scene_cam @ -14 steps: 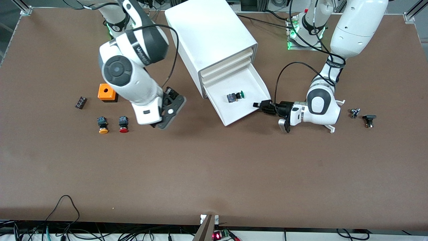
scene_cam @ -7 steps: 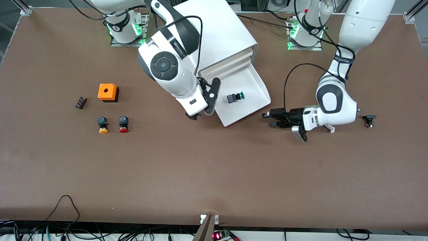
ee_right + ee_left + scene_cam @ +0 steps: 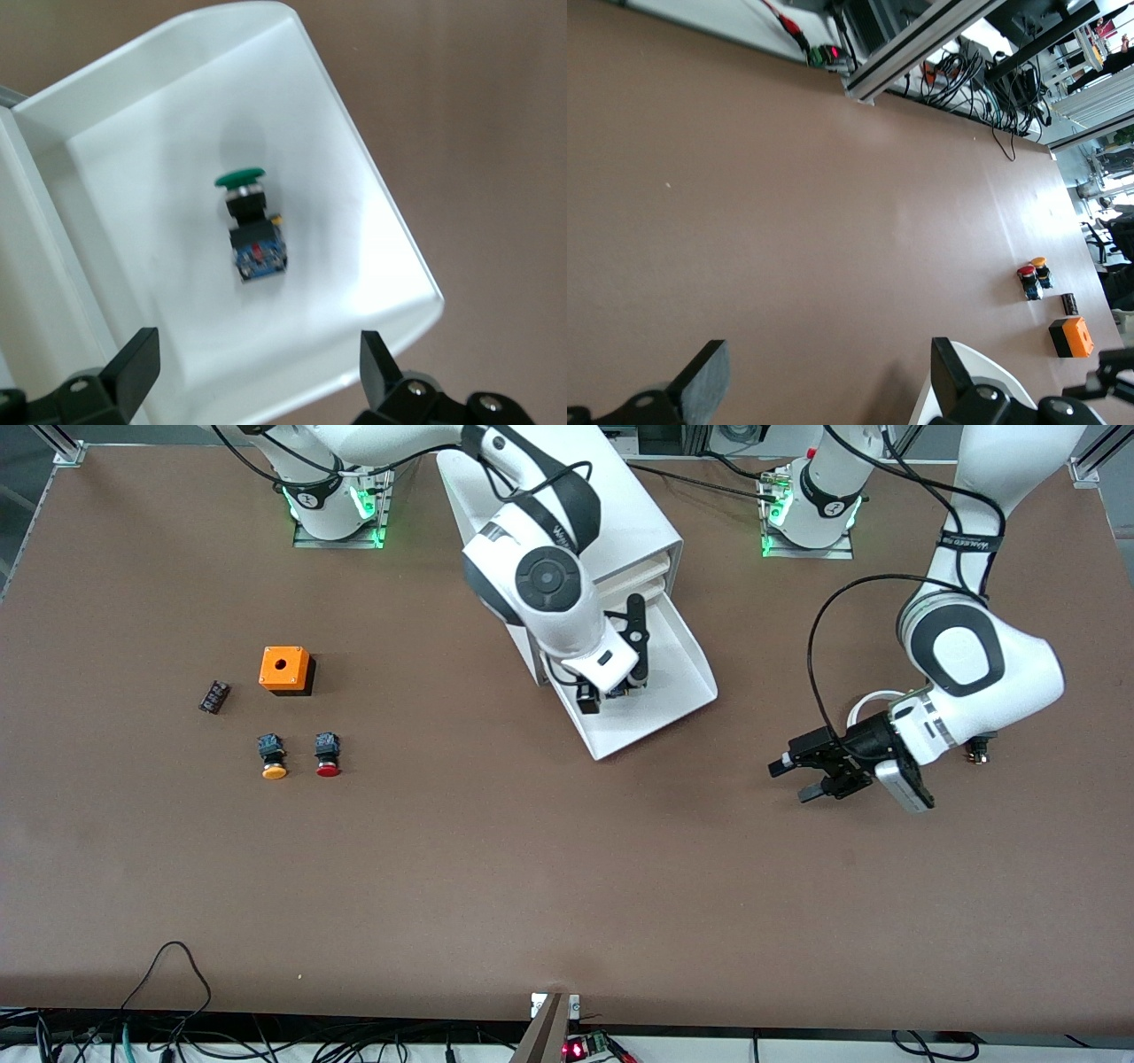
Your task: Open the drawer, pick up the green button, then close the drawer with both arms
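The bottom drawer (image 3: 687, 657) of the white cabinet (image 3: 638, 522) stands pulled open. The green-capped button (image 3: 251, 226) lies on its side on the drawer floor (image 3: 159, 177). My right gripper (image 3: 611, 693) hangs open and empty directly over the button, which its hand mostly hides in the front view; in the right wrist view the gripper (image 3: 257, 372) shows with its fingers spread. My left gripper (image 3: 791, 779) is open and empty, well above bare table toward the left arm's end, apart from the drawer. It also shows open in the left wrist view (image 3: 826, 376).
An orange box (image 3: 285, 670), a yellow-capped button (image 3: 273, 755), a red-capped button (image 3: 328, 754) and a small dark part (image 3: 213, 696) lie toward the right arm's end. A small black part (image 3: 979, 751) sits partly under the left arm's wrist.
My right arm has swung from beside the orange box to over the open drawer. My left gripper has drawn back from the drawer's rim toward the left arm's end.
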Robot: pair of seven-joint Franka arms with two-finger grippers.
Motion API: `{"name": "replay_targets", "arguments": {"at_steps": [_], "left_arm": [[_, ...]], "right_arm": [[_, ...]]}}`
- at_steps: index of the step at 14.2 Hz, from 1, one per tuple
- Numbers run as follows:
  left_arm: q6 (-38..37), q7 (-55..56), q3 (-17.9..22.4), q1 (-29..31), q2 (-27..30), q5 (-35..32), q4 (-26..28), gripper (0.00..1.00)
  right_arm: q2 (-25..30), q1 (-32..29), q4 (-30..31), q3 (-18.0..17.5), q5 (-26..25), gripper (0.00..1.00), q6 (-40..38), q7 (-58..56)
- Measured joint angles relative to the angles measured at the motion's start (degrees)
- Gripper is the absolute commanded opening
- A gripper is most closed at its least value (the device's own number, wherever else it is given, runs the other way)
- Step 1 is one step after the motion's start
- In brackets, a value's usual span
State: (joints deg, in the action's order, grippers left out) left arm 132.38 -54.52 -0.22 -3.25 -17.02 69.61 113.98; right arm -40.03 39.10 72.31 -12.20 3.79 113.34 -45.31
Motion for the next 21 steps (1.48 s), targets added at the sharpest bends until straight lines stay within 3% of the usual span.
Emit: {"name": "replay_targets", "arguments": {"at_steps": [4, 10, 15, 21], "left_arm": [[-0.5, 0.1, 0.5, 4.7, 5.1, -17.1, 0.0, 1.00], [-8.7, 1.4, 6.6, 5.9, 12.5, -38.4, -2.4, 1.00], [-20.6, 22.9, 7.1, 5.6, 13.0, -56.3, -12.5, 1.00], [-34.1, 44.2, 3.8, 4.7, 13.0, -65.1, -20.7, 1.00]], "right_arm": [[-2.0, 2.0, -0.1, 0.5, -1.5, 1.00, 2.4, 0.0], [-6.0, 2.5, -0.2, 1.0, -1.8, 1.00, 6.0, -0.1], [-7.1, 3.9, -0.3, 1.0, -3.0, 1.00, 6.0, -0.1], [-7.9, 4.2, -0.3, 1.1, -3.3, 1.00, 6.0, -0.1]]}}
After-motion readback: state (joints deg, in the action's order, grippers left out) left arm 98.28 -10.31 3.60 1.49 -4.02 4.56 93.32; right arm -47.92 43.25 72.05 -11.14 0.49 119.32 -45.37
